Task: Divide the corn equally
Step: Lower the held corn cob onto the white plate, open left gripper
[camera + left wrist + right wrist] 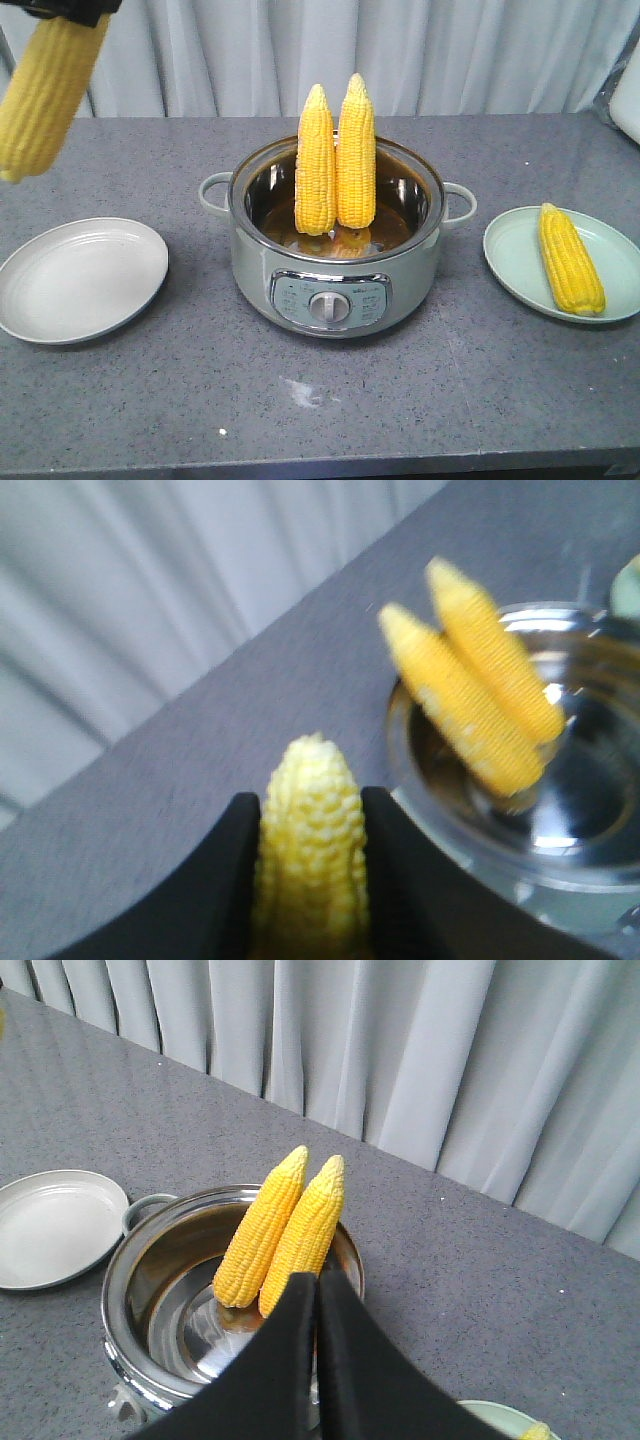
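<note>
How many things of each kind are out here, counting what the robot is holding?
Pot: 1
Plates: 2
Corn cobs: 4
Total: 7

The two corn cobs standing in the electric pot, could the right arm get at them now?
Probably yes. Its jaws are held high and well back from the electric pot, with nothing between; they are shut and empty, so they must open first.
</note>
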You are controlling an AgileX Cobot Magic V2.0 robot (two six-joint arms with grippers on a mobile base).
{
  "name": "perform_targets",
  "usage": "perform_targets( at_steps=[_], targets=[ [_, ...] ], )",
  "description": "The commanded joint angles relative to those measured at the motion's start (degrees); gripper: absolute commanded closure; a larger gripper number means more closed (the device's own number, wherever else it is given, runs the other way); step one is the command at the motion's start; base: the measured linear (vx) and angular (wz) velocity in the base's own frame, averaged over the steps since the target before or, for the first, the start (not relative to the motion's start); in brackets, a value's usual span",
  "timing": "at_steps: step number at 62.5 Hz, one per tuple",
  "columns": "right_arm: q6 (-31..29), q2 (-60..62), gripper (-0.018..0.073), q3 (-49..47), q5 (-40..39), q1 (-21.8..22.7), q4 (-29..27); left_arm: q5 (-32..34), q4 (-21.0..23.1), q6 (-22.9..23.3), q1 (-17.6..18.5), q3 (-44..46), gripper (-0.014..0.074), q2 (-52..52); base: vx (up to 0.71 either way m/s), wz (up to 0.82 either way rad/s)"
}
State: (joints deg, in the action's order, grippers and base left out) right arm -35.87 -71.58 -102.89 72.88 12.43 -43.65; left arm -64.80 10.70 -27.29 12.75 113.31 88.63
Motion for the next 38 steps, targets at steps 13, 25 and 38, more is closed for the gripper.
perform_targets(
  at_steps=[13,25,38],
  targets=[
    [-0.2,0.8,0.0564,-1.6,1.0,0.3,-1.9,3.7,-20.0,18.6,-0.1,-9.8,0.0605,1.7,0.0,0.0],
    [-0.2,0.8,0.0564,-1.6,1.0,0.3,-2.0,9.1,-20.3,23.9,-0.1,-15.8,0.0605,5.8,0.0,0.0],
    [-0.2,0.8,0.0564,-1.6,1.0,0.3,-2.0,9.1,-20.3,26.9,-2.3,-16.2,0.0604,11.0,0.0,0.0]
  ],
)
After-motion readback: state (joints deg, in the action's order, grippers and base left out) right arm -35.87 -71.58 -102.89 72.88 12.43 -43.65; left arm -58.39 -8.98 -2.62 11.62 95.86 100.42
